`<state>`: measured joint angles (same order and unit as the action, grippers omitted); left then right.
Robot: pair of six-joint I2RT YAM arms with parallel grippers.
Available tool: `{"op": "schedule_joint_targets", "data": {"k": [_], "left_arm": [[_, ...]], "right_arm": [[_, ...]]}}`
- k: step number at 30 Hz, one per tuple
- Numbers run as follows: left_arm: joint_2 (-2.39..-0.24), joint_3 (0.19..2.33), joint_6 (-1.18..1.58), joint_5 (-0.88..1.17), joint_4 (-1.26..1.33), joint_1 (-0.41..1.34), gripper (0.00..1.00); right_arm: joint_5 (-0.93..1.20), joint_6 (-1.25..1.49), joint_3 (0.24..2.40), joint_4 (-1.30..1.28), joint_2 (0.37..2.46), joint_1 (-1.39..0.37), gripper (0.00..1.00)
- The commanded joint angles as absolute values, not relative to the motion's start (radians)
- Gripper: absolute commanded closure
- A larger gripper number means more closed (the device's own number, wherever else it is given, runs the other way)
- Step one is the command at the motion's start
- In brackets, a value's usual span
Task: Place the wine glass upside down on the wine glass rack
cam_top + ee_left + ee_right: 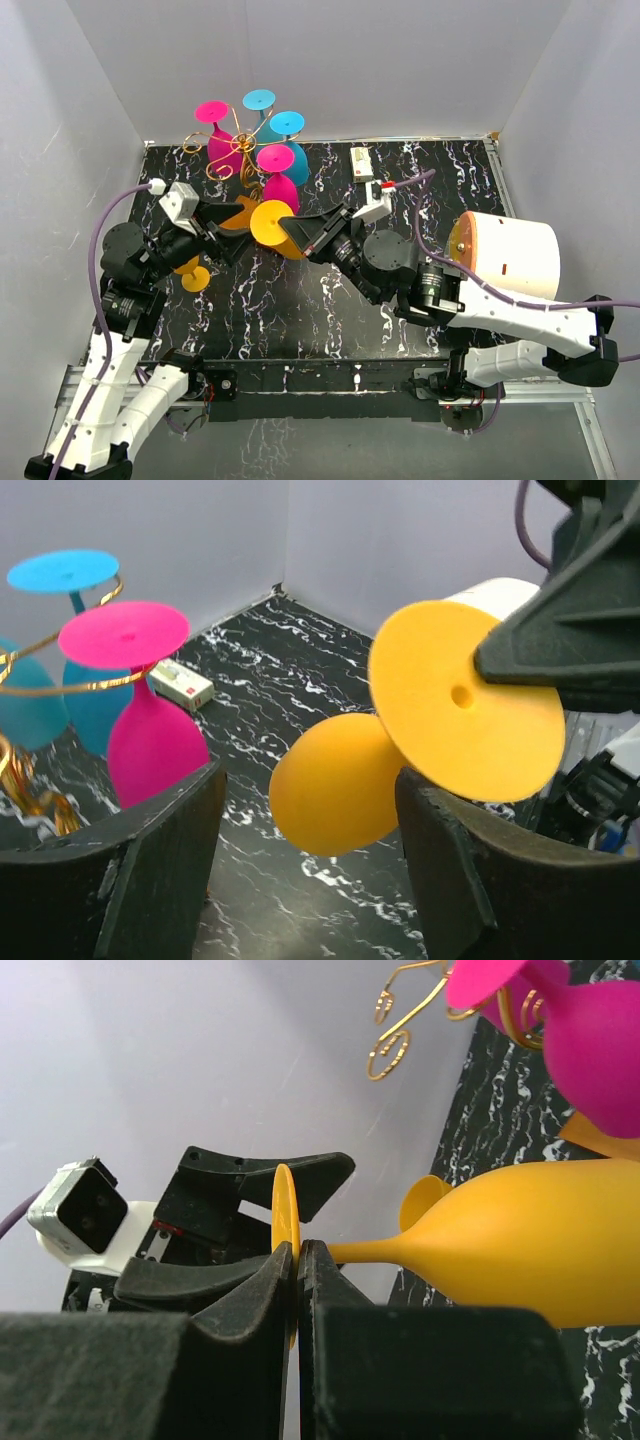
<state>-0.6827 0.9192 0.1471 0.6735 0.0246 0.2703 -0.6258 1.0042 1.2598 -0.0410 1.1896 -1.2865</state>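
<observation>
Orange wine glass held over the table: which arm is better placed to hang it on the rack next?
Left, probably: the right gripper is shut on the foot of the orange wine glass, while the left gripper is open and holds nothing.

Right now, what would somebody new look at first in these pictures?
The orange plastic wine glass stands out mid-table, tilted upside down in the air, its round foot pinched by the right gripper. The left gripper waits open near its bowl. Far left, the thin gold wire rack holds pink glasses and blue glasses upside down.
</observation>
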Motion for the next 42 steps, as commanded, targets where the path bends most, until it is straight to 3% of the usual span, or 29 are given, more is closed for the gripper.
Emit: {"op": "schedule_joint_targets", "data": {"k": [1,4,7,16,24,33,42], "left_arm": [[-0.661,0.944,0.312,0.502,-0.121,0.270,0.32],[-0.750,1.054,0.487,0.268,-0.339,0.271,0.28],[-0.846,1.159,0.584,0.193,-0.476,0.271,0.25],[-0.839,1.204,0.807,0.423,-0.431,0.270,0.21],[-0.803,1.051,1.024,0.762,-0.110,0.271,0.24],[-0.805,1.065,0.938,0.702,-0.243,0.270,0.30],[-0.792,1.016,1.024,0.750,-0.128,0.271,0.67]], "right_arm": [[-0.684,1.061,1.217,-0.058,1.126,-1.284,1.00],[-0.706,1.078,1.190,-0.081,1.106,-1.284,1.00],[-0.710,1.095,1.171,-0.097,1.099,-1.284,1.00],[-0.700,1.098,1.151,-0.093,1.105,-1.282,1.00],[-0.641,1.101,1.159,-0.050,1.138,-1.272,1.00],[-0.605,1.104,1.169,-0.009,1.150,-1.269,1.00],[-0.588,1.123,1.157,0.006,1.174,-1.259,1.00]]}}
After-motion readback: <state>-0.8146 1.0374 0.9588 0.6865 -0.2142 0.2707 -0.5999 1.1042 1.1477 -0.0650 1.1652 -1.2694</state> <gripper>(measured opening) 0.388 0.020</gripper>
